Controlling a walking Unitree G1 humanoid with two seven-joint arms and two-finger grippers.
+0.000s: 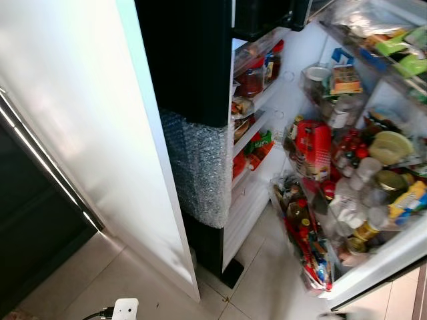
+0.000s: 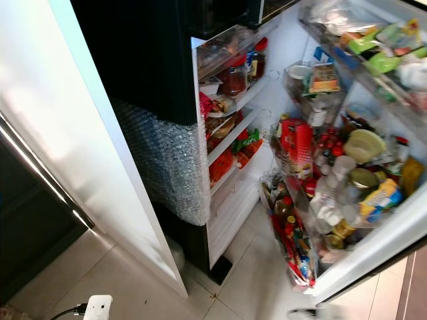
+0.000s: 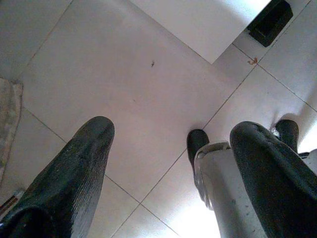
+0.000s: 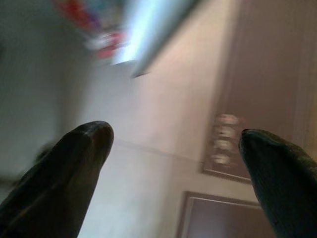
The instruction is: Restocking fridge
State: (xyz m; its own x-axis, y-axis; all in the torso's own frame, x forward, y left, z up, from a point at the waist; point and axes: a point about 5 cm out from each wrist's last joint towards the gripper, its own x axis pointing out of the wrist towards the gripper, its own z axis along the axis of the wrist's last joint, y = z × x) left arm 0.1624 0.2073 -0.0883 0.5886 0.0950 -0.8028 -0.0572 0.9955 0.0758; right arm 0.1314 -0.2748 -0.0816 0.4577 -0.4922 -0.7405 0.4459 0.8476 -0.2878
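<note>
From the head views this looks like the approach stage of the restock: the fridge [image 1: 200,73] stands open, its side wrapped partly in bubble wrap [image 1: 200,170], with shelves [image 1: 252,100] of jars and packets inside and the open door [image 1: 373,267] swung out on the right, its racks crammed with bottles, cans and a red bag [image 1: 313,148]. Nothing is being carried as far as I can tell, so my guess is the next move calls for fetching an item first, or stepping closer and raising an arm to shelf height. A white piece of the robot's left arm shows above the floor tiles [image 1: 133,280]. In the left wrist view, the left tool [image 3: 171,163] hangs pointing down at the floor with its fingers spread wide and empty, the robot's feet below it. The right wrist view is blurry, but the right tool [image 4: 176,163] is also spread apart, gripping nothing, aimed low past the door's bottom edge.
</note>
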